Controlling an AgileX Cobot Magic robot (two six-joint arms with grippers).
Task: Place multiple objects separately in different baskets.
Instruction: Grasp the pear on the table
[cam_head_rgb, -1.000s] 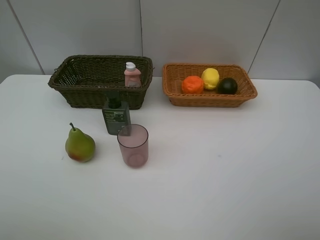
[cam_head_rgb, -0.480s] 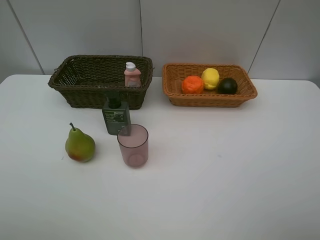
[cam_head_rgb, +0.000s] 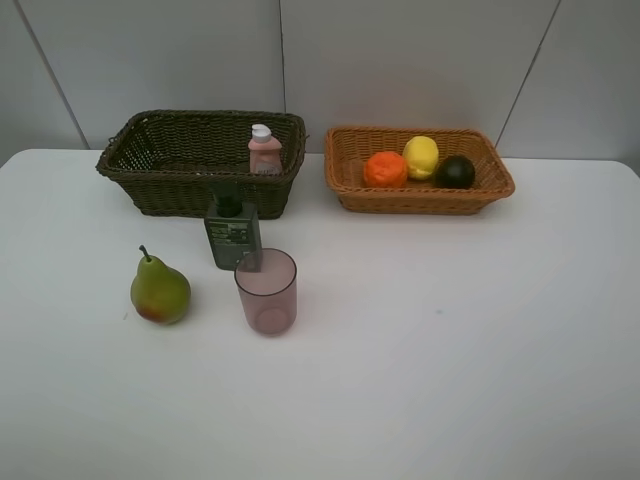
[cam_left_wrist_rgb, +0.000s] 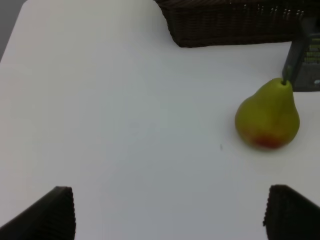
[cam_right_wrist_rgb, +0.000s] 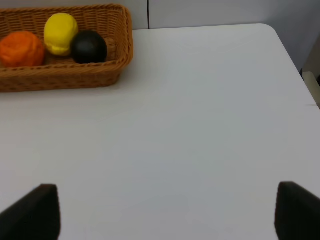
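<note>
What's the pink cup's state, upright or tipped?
Upright: the pink cup stands on its base, open rim facing up.

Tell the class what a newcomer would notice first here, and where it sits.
The bright orange, lemon and dark fruit stand out, together in the tan basket at back right. The dark basket at back left holds a pink bottle. In front of it, on the white table, stand a pear, a pump bottle and a pink cup.
</note>
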